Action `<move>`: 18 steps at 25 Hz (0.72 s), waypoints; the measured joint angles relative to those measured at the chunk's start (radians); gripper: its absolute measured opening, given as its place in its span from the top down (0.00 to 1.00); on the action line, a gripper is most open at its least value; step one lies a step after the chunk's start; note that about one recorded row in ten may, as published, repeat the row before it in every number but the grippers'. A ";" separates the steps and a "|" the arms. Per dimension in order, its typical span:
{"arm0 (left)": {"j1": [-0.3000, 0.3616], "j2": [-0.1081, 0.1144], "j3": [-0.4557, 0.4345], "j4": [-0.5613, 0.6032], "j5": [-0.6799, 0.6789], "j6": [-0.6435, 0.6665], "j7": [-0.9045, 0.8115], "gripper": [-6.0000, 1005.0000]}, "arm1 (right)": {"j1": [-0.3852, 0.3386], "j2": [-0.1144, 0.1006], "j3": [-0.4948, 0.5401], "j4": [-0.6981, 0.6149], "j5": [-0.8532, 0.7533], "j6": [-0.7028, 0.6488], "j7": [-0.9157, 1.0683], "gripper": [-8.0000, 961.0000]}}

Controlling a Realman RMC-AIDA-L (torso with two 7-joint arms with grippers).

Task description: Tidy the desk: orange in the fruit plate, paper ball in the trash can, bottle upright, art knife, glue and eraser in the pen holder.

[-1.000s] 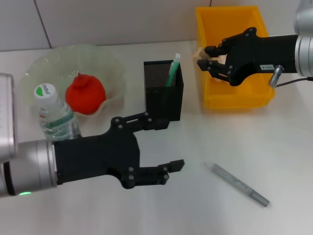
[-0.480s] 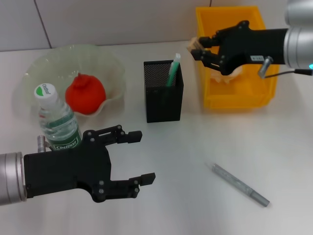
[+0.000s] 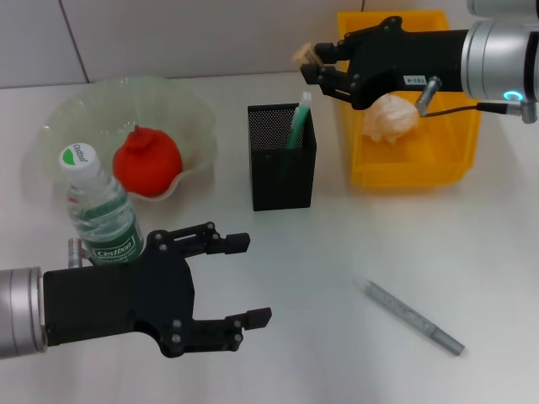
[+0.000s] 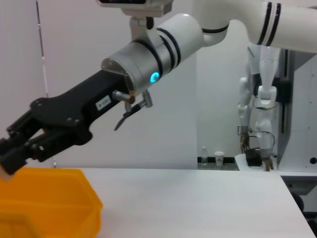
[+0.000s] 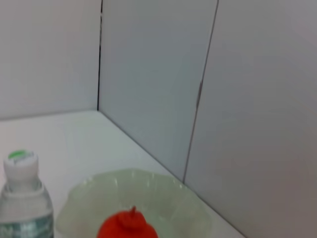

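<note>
Head view shows the right gripper (image 3: 310,64) pinching a tiny beige rectangular eraser (image 3: 303,55) above the tall black mesh pen holder (image 3: 282,168), seemingly to drop it in, while the left gripper (image 3: 244,280) waits wide open beside the upright clear plastic bottle (image 3: 97,208)

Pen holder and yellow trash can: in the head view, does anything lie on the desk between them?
No. In the head view the desk strip between the pen holder and the trash can is bare; the right end effector hangs above it.

Bare desk (image 3: 472,252) lies between the pen holder (image 3: 282,168) and the art knife (image 3: 413,317). The bottle (image 3: 99,215) stands just beside the fruit plate (image 3: 67,114).
</note>
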 joint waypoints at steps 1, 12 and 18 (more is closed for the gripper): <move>-0.001 0.000 0.002 0.000 0.000 0.001 0.000 0.20 | 0.002 0.000 0.000 0.008 0.009 0.006 0.001 0.73; -0.002 -0.001 -0.002 0.001 0.000 0.025 -0.003 0.20 | 0.021 -0.001 0.000 0.066 0.019 0.015 0.004 0.73; 0.000 -0.002 0.000 0.001 0.000 0.025 0.000 0.20 | 0.019 -0.002 0.004 0.067 0.019 0.009 0.008 0.73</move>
